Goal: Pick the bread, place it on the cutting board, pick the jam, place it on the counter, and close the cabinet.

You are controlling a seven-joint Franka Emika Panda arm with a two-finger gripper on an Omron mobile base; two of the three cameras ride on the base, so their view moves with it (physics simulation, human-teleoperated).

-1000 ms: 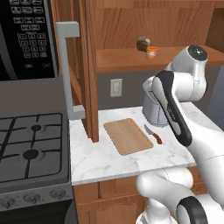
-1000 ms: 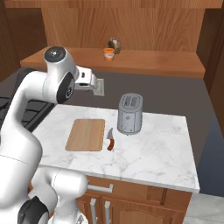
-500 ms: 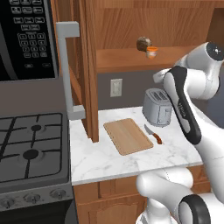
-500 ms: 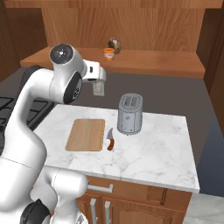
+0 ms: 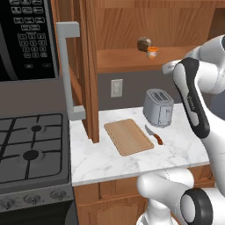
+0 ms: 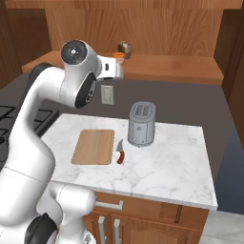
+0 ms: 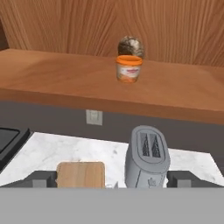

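The dark speckled bread (image 7: pixel 131 45) sits at the back of the open cabinet's shelf (image 7: pixel 52 78), with the orange jam (image 7: pixel 128 68) touching its front. Both show in the left base view, bread (image 5: pixel 143 44) and jam (image 5: pixel 152 52). My gripper (image 7: pixel 113 179) is open and empty, its fingertips (image 7: pixel 41 178) far apart. It hovers level with the shelf, short of the jam. The cutting board (image 5: pixel 128 136) lies bare on the marble counter (image 5: pixel 114 160). The cabinet door (image 5: pixel 90 66) stands swung out.
A silver toaster (image 5: pixel 158 107) stands right of the board, with an orange-handled knife (image 5: pixel 154 135) between them. The door's grey bar handle (image 5: pixel 68 70) juts over the counter's left end. A stove (image 5: pixel 30 149) and microwave (image 5: pixel 26 39) are on the left.
The arm has lifted the hand from in front of the toaster up to shelf height, nearer the jam. The jaws stay open.
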